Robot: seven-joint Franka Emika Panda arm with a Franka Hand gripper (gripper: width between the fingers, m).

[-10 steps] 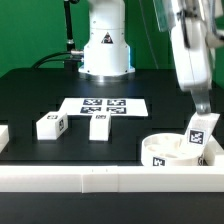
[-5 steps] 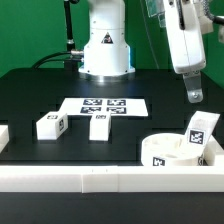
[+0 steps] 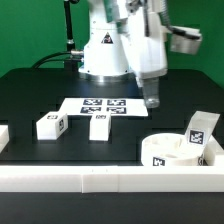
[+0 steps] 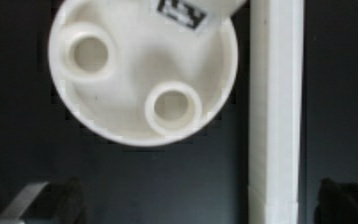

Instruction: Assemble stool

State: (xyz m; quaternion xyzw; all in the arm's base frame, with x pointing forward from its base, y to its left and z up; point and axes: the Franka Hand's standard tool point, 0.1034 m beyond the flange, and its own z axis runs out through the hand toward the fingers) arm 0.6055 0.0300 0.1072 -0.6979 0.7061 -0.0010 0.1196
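Hovering over the black table just to the exterior view's right of the marker board, the gripper holds nothing. The wrist view shows its fingers spread wide. The round seat lies against the front rail at the exterior view's right. One leg stands slightly tilted at its rim. A second leg and a third leg lie loose just before the marker board.

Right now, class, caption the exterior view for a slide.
Open gripper hovers; one leg sits in the seat disc, two legs lie loose.
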